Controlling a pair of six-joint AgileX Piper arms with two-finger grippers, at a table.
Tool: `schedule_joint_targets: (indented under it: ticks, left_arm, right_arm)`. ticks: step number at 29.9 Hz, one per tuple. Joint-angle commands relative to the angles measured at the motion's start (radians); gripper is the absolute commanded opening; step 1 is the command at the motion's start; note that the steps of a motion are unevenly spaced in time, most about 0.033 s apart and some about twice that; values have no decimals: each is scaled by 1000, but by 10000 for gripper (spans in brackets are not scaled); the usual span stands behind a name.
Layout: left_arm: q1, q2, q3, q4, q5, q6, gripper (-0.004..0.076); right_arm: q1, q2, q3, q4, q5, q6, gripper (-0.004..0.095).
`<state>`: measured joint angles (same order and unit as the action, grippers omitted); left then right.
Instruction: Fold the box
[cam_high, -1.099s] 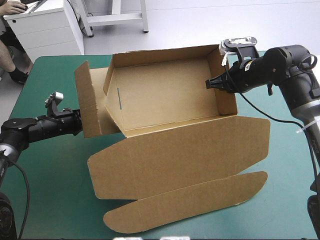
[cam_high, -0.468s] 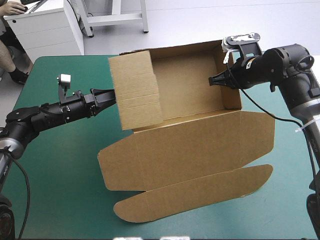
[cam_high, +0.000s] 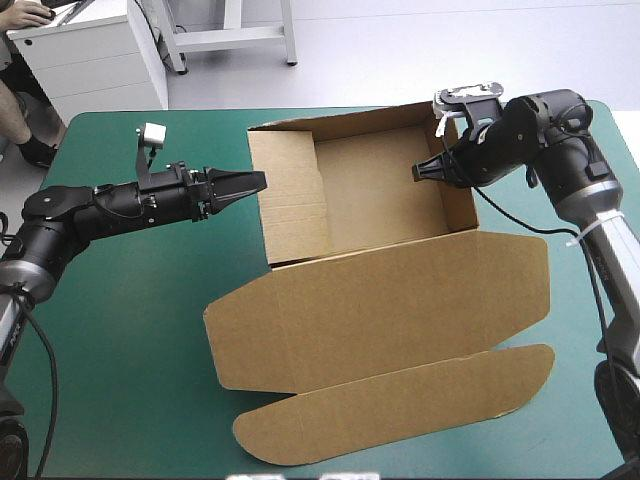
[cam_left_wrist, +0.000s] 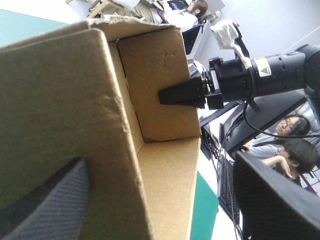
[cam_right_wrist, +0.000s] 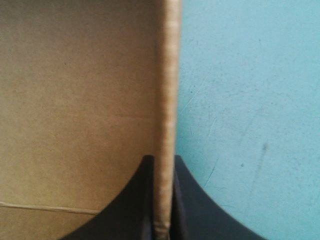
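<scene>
The brown box (cam_high: 365, 190) stands as an open tray on the teal-green cover, its walls raised. Its lid (cam_high: 380, 310) and curved tuck flap (cam_high: 400, 405) lie flat toward the table's front. My left gripper (cam_high: 248, 184) points at the outer face of the box's left wall (cam_high: 290, 205). In the left wrist view my left gripper (cam_left_wrist: 160, 160) is open, with that wall's edge (cam_left_wrist: 125, 125) between the fingers. My right gripper (cam_high: 425, 170) is shut on the right wall (cam_high: 458, 195). The right wrist view shows my right gripper (cam_right_wrist: 162, 162) pinching the wall's edge (cam_right_wrist: 167, 75).
The tuck flap's curved edge (cam_high: 290, 455) reaches close to the table's front edge. Teal-green cover (cam_high: 110, 330) shows to the left of the lid and beside the right wall (cam_right_wrist: 250, 100). The far wall (cam_high: 340, 118) stands near the table's far edge.
The left side flap, earlier leaning outward, has swung up and in and now stands as the left wall. My left gripper moved right and farther back with it. The box shifted slightly right.
</scene>
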<state>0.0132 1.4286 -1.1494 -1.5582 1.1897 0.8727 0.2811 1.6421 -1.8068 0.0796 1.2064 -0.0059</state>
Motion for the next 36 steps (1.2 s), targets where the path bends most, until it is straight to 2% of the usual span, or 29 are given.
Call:
schedule_joint_targets:
  ticks: [1, 7, 13, 17, 21, 26, 31, 36]
  left_arm:
    - [-14, -36, -33, -71, 102, -6, 554]
    - [-14, -36, -33, -60, 100, -6, 554]
    - [-31, -36, -51, 85, 73, -134, 554]
    - [-83, -36, -91, 210, -4, -239, 554]
    - [-168, -54, -112, 321, -148, -342, 554]
    - [-261, -65, -112, 446, -304, -460, 554]
    - [-313, -65, -112, 625, -385, -585, 554]
    - [-341, -65, -112, 743, -467, -674, 554]
  right_arm:
    - [2, -44, -30, 29, -50, 6, -20]
    - [2, -44, -30, 31, -50, 6, -20]
    - [4, -44, -30, 46, -50, 31, -20]
    - [5, -44, -30, 85, -59, 43, -20]
    - [14, -44, -30, 82, -65, 58, -18]
    - [81, -44, -30, 5, -69, 102, -18]
    - [182, -44, -30, -194, -74, 209, -19]
    - [235, -44, -32, -254, -74, 264, -19]
